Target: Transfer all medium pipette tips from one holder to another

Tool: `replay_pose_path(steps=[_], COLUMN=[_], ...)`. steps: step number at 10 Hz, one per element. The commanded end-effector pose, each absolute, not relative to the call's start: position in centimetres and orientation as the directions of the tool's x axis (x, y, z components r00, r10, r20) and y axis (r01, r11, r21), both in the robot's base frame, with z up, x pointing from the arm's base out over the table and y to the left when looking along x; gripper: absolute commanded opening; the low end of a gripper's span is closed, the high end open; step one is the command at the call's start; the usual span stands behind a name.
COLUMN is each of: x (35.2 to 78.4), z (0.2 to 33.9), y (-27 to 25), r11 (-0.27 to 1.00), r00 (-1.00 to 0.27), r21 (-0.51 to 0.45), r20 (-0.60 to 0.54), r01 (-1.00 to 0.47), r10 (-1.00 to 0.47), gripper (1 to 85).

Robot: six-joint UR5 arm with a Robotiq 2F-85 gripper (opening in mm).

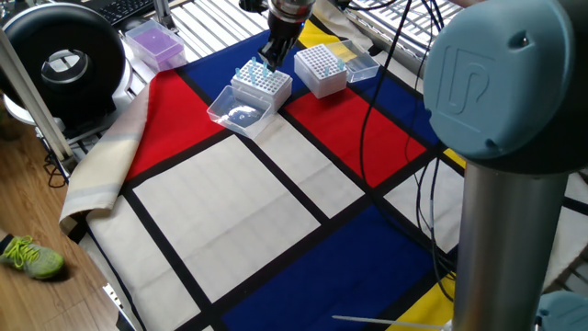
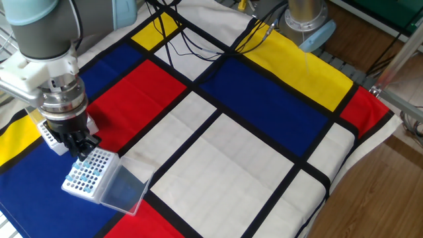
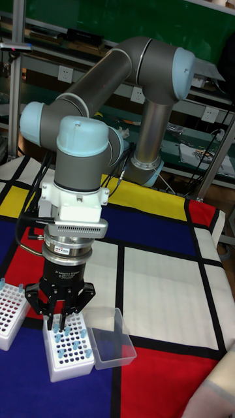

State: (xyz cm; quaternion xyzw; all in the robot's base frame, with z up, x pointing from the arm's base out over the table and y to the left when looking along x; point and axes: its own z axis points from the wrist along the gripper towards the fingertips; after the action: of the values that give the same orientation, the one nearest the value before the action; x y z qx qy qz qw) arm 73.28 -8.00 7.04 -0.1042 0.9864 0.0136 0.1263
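Several medium pipette tips (image 3: 70,341), pale blue, stand in a white holder (image 1: 261,85) with its clear lid (image 1: 236,112) folded open. A second white holder (image 1: 320,68) stands close beside it; its top shows mostly open holes. My gripper (image 3: 60,320) hangs just above the far edge of the tip-filled holder (image 2: 87,173), fingers pointing down and drawn close together. A thin pale tip seems pinched between them. From the other fixed view, my gripper (image 2: 82,156) partly hides the second holder (image 2: 49,132).
A purple box (image 1: 153,43) sits on the table's far corner and a clear lid (image 1: 360,61) lies behind the second holder. Black cables (image 1: 372,110) trail over the checked cloth. The open lid (image 3: 114,339) juts out beside the tip holder. A grey arm base (image 1: 510,165) stands in the foreground.
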Motion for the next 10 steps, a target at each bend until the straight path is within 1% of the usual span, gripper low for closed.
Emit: replay_pose_path(steps=[1,7,8,10], x=[73.40,73.65,73.73,73.83], z=[7.31,7.19,7.16,7.02], y=[-7.74,-7.29,-7.25,-7.31], r11=[0.981,0.983,0.983,0.983], r00=[-0.948,-0.950,-0.949,-0.948], r21=[0.013,0.027,0.030,0.031], r20=[-0.259,-0.263,-0.267,-0.270], r01=[-0.193,-0.183,-0.180,-0.181], r10=[-0.183,-0.169,-0.165,-0.166], gripper=[26.0,23.7,21.7,20.7])
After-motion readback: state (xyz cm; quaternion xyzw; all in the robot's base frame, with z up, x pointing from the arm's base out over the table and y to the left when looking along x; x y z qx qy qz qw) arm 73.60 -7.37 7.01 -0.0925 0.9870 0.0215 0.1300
